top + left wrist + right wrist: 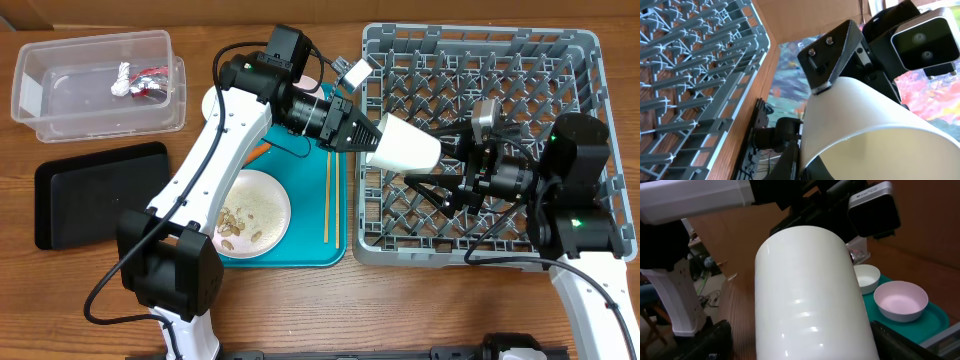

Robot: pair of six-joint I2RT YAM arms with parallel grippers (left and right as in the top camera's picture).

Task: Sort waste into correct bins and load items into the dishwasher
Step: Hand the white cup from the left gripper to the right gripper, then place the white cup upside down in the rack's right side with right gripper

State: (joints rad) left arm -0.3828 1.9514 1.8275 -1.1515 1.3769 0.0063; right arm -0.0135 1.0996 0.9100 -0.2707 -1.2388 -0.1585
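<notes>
Two grippers, one cup: reads as a mid-air handover. Left gripper [368,137] is pinched on the wall at the wide rim end of the small white tapered cup [405,146]. It holds the cup on its side, base toward the right arm, above the left edge of the large grey lattice dish rack [580,45].

Right gripper [445,170] is spread wide. In the wrist view its black fingers [710,340] flank the cup wall; can't tell if they touch.

My read:
- Centre the right jaws well up the wall, not at the base tip.
- Close gently and confirm the hold, then release left.
- Smooth taper, so squeezing it out rim-first is the risk.
- Then seat it mouth-down between pegs.

Teal rectangular plastic tray [335,255] sits just beside the rack.
</notes>
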